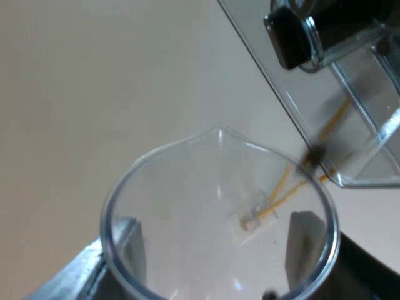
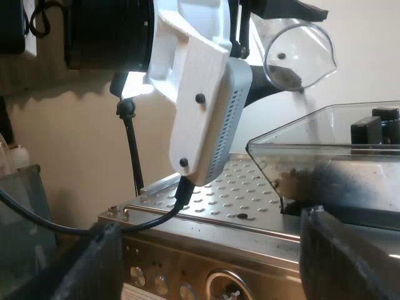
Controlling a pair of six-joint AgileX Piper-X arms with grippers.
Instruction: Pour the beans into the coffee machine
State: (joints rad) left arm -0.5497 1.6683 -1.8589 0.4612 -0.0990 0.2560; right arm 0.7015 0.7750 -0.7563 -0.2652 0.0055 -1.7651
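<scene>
Clear plastic is what I look through in the left wrist view: the measuring glass (image 1: 219, 206) sits in my left gripper (image 1: 217, 253), with one finger on each side pinching it. The glass is tipped, and its spout points at the bean hopper (image 1: 294, 87), just beside the hopper's edge. A dark bit (image 1: 314, 154) is at that edge; I think it is a bean going in. I see a black knob (image 1: 289, 34) inside the hopper. From this side the glass looks almost empty. In the right wrist view, I look across the metal top of the espresso machine (image 2: 206, 206). A dark pile of beans (image 2: 312, 178) lies in the hopper. The glass hangs tipped over the hopper, and no line of beans falls from its spout. A lone bean sits in the glass away from the spout. My right gripper (image 2: 225, 256) is near the machine's front, with its fingers spread wide and nothing between them. I think the pour is in hand and nearly done. The next move calls for holding the spout over the hopper and tipping a little more, slowly, so the last bean slides out and does not bounce onto the metal top. After that the glass can go upright.
</scene>
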